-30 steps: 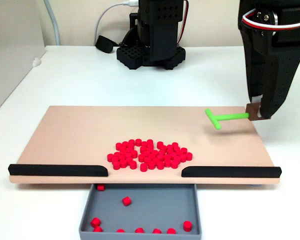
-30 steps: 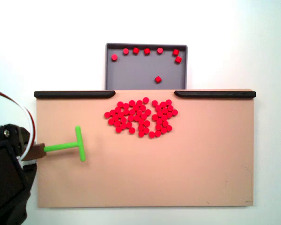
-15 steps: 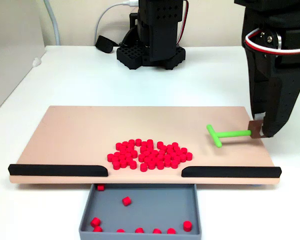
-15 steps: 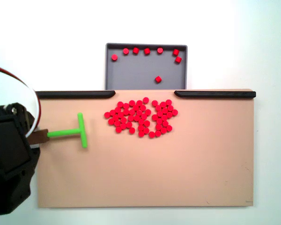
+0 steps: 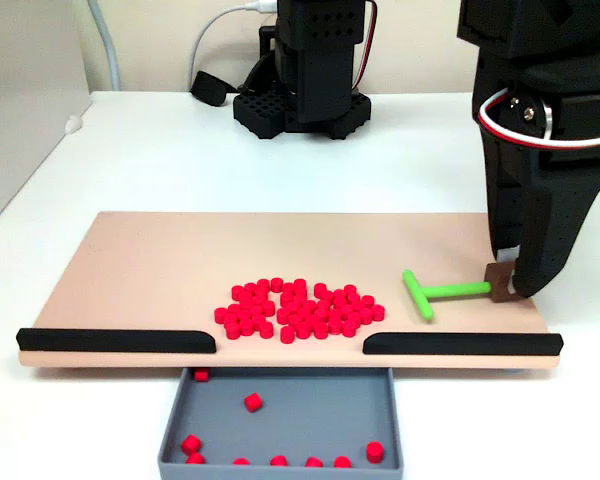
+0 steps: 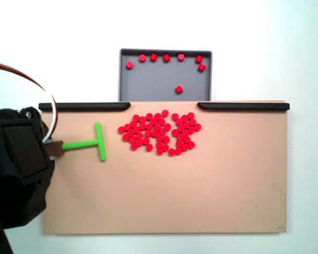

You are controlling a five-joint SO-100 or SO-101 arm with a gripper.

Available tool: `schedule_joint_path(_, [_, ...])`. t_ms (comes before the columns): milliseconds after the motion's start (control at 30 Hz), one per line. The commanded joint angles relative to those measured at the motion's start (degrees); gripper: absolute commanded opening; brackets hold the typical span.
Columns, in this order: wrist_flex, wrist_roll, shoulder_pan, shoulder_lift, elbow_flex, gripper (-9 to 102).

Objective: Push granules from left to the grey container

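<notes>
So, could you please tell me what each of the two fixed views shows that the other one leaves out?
In a fixed view, the arm's black base stands behind the tan board. In a fixed view looking straight down, the grey container and the board's full outline lie flat. In both fixed views: the granules heaped near the gap between the black strips, a few in the container, and the hand holding the green pusher.

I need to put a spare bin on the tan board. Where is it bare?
The half of the board away from the grey tray is bare, and so is the stretch beyond the pellets. It is crowded around the pellets, the green pusher and the pincer.
</notes>
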Motion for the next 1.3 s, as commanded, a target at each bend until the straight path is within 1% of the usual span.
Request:
schedule_joint_path(0, [0.2, -0.2, 0.9, 0.8, -2.0, 0])
schedule_joint_path(633, [0.2, -1.5, 3.2, -0.7, -2.0, 0])
schedule_joint_path(1267, [0.2, -5.8, 5.5, -0.4, -1.7, 0])
